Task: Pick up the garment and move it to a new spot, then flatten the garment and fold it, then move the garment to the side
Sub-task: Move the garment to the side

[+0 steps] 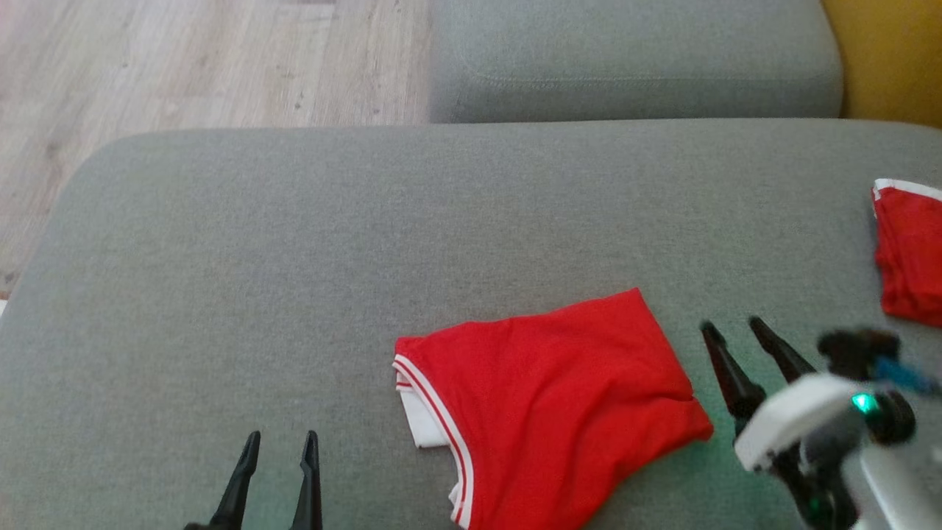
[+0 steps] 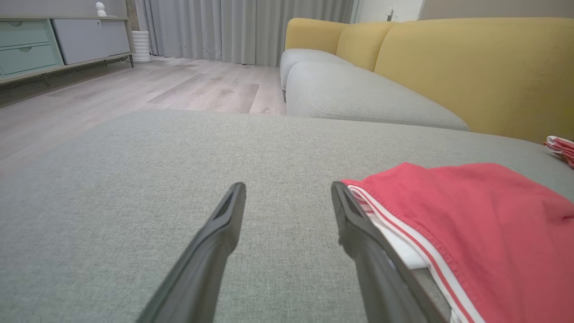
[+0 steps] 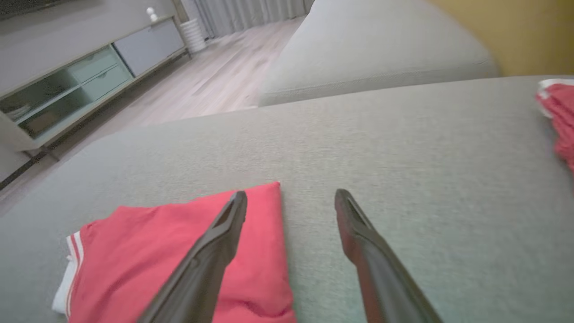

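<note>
Grey cushion (image 1: 294, 258), red garment (image 1: 552, 397), red cloth (image 1: 909, 250)

I see my left gripper (image 2: 289, 187) spread wide over the grey cushion (image 2: 134, 179), one finger just beside the folded red garment (image 2: 471, 215) and its striped hem.

The cushion (image 1: 294, 243) is bare over its whole left half and far side, free for either arm. The garment (image 1: 544, 397) takes the near middle. Between it and a second red cloth (image 1: 909, 250) at the right edge, perhaps another folded piece, runs a bare strip, where the right gripper (image 1: 730, 324) stands. Past the far edge rises a sofa seat (image 1: 633, 59).
</note>
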Robot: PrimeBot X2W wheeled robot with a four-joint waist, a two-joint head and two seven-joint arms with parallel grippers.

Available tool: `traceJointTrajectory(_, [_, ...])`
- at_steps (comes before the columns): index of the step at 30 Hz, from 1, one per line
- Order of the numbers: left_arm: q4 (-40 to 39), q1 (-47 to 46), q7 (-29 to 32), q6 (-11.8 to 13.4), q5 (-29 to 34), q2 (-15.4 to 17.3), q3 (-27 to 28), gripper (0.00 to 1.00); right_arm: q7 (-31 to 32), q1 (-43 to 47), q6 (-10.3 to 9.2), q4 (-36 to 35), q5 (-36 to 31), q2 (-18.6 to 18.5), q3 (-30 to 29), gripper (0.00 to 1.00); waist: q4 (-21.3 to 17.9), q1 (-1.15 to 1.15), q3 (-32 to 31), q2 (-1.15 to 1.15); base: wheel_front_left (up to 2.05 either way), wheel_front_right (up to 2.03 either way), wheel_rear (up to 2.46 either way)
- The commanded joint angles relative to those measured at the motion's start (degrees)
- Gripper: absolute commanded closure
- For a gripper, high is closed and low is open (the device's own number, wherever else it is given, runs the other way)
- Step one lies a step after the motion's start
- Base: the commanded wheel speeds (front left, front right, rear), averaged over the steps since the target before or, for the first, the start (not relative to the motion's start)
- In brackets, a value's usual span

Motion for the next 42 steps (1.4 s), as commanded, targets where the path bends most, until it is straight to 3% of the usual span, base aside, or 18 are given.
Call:
traceJointTrajectory(1, [-1.37, -2.46, -0.55, -0.07, 0.49, -0.26, 1.79, 0.0, 5.76, -4.27, 0.4, -2.44, 2.24, -2.53, 2.86, 0.0, 0.3, 0.0, 0.58, 0.0, 0.0, 0.0, 0.0])
traceJointTrajectory(4, [-1.11, -3.31, -0.55, -0.18, 0.52, -0.26, 1.17, 0.0, 14.86, -7.17, 0.4, -1.54, 5.75, -3.82, 5.57, 0.0, 1.02, 0.0, 1.41, 0.0, 0.0, 0.0, 0.0])
traceJointTrajectory(8, [-0.66, -4.52, -0.55, -0.16, 0.3, -0.26, 0.27, 0.0, 22.96, -10.37, 0.4, 3.7, 5.43, -4.68, 8.14, 0.0, 2.45, 0.0, 2.09, 0.0, 0.0, 0.0, 0.0])
traceJointTrajectory(16, [-0.36, -5.77, -0.55, 0.21, -0.23, -0.26, -1.28, 0.0, 28.14, -15.84, 0.4, 14.42, 6.86, -1.37, 10.25, 0.0, 5.02, 0.0, 3.18, 0.0, 0.0, 0.0, 0.0])
traceJointTrajectory(17, [-0.38, -5.96, -0.55, 0.3, -0.34, -0.26, -1.4, 0.0, 27.98, -16.57, 0.4, 15.22, 7.38, -0.98, 10.05, 0.84, 5.14, 0.0, 3.35, 0.0, 0.0, 0.0, 0.0])
traceJointTrajectory(18, [-0.38, -5.96, -0.55, 0.3, -0.34, -0.26, -1.4, 0.0, 27.98, -16.57, 0.4, 15.22, 7.38, -0.98, 10.05, 0.84, 5.14, 0.0, 3.35, 0.0, 0.0, 0.0, 0.0])
traceJointTrajectory(19, [-0.41, -6.1, -0.55, 0.42, -0.44, -0.26, -1.52, 0.0, 27.67, -17.3, 0.4, 15.68, 7.94, -0.68, 9.95, 1.0, 5.2, 0.0, 3.42, 0.0, 0.0, 0.0, 0.0])
traceJointTrajectory(25, [-1.36, -6.52, -0.55, 1.25, -1.06, -0.26, -1.59, 0.0, 22.95, -23.79, 0.4, 16.72, 9.72, -2.42, 5.83, 1.0, 2.36, 0.0, 4.81, 0.0, 0.0, 0.0, 0.0])
traceJointTrajectory(33, [-1.81, -8.91, -0.55, 0.41, 0.77, -0.26, -1.78, 0.0, 21.18, -34.41, 0.4, 17.49, 8.38, -12.13, -2.41, 1.0, -3.86, 0.0, 8.09, 0.0, 0.0, 0.0, 0.0])
traceJointTrajectory(37, [-1.63, -10.69, -0.55, -0.13, 1.45, -0.26, -3.21, 0.0, 20.38, -38.21, 0.4, 18.68, 6.58, -16.66, -7.95, 1.0, -5.01, 0.0, 10.07, 0.0, 0.0, 0.0, 0.0])
traceJointTrajectory(42, [-1.47, -11.98, -0.55, -0.33, 1.97, -0.26, -4.43, 0.0, 19.84, -41.56, 0.4, 21.2, 3.63, -19.64, -14.25, 1.0, -5.11, 0.0, 12.16, 0.0, 0.0, 0.0, 0.0])
